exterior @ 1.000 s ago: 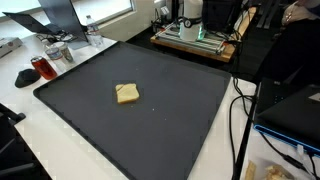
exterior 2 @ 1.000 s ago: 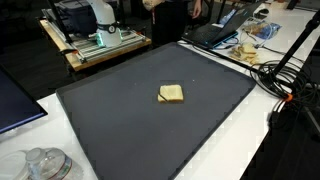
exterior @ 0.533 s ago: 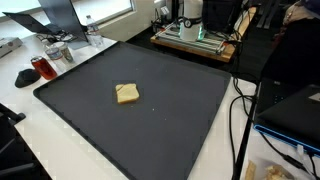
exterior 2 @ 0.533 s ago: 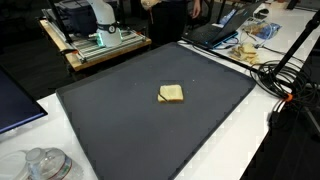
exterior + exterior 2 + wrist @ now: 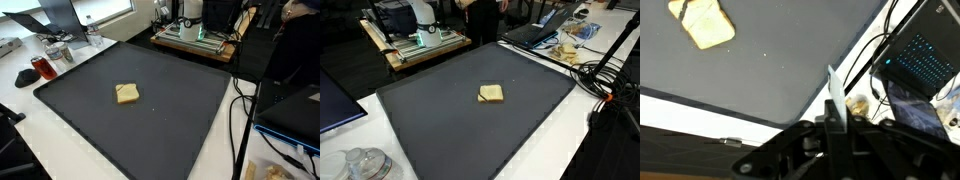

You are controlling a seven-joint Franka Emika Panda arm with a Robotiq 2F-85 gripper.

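Wrist view shows the piece of bread lying flat on the black mat, ahead of the gripper and off to its left, well apart from it. The gripper is clenched, its two fingers closed on a thin, pale, blade-like thing that juts out from between them. Right of the gripper the mat ends at a straight edge; just past that edge dark cables trail over the white table, and farther right an open laptop shows its lit keyboard. In both exterior views the bread sits alone near the middle of the mat. In an exterior view a red can stands on the table just off one corner of the mat.
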